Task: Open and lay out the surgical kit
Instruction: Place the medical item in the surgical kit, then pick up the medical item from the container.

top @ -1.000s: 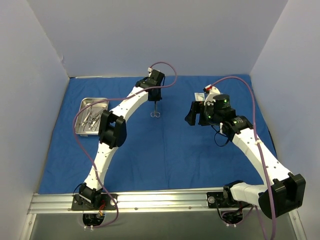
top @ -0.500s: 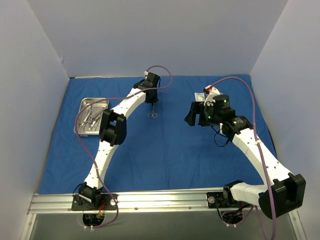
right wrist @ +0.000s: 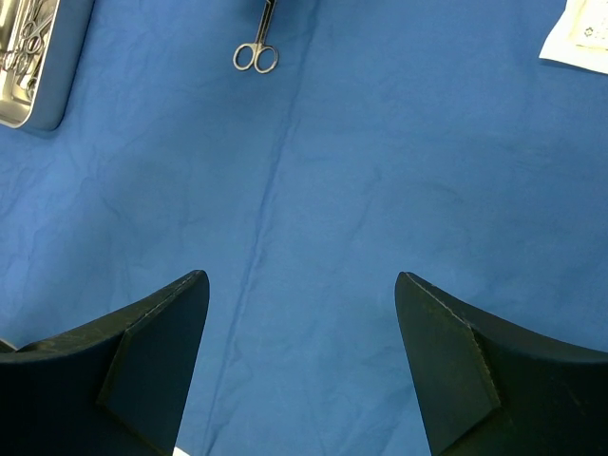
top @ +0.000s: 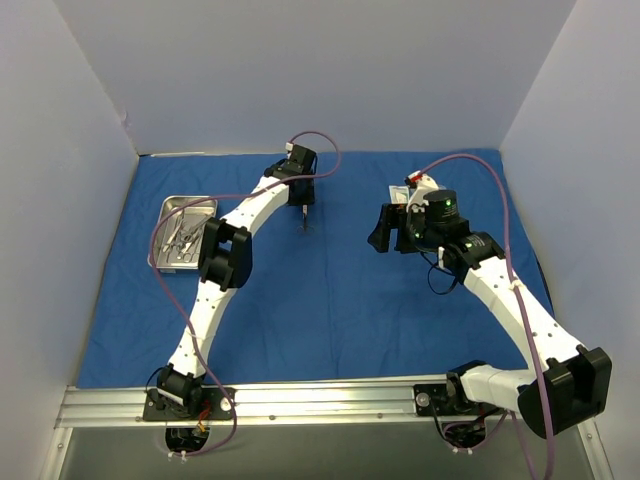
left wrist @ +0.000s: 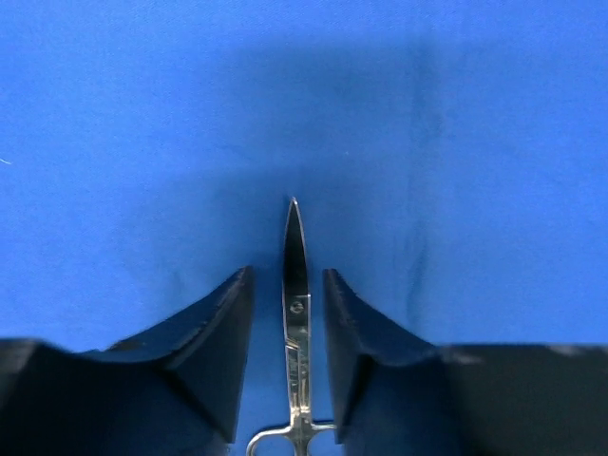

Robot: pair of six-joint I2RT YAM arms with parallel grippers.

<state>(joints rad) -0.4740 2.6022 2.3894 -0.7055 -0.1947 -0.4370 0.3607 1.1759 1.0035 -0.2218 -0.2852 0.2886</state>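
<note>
Lying where: the silver scissor-handled steel clamp [left wrist: 295, 313] is flat on the cloth, directly between the two black fingers [left wrist: 214, 332] of the left gripper [left wrist: 288, 272]. Its tip points away from the wrist, rings toward it.
Left gripper: released. Blue shows on both sides of the clamp and neither pad touches it.
Right gripper [right wrist: 302, 366]: spread wide, nothing between its fingers, hovering over bare cloth to the right of the clamp and well apart from it.
Tray: small rectangular steel tray [top: 190, 201] on the cloth's left side, well apart from the clamp, with more silver instruments [top: 180, 238] piled in it.
Packet: white flat packet [right wrist: 581, 33] on the cloth toward the far right.
Surface: royal-blue cloth wrap [top: 320, 310] spread flat with light creases, reaching the aluminium rail [top: 300, 398] at the near edge.
Room: plain pale grey walls [top: 320, 70] left, back and right.
Count: two arms, two grippers, one clamp out on the cloth, one tray, one packet in view. Instruments in the tray are too tangled to count.
</note>
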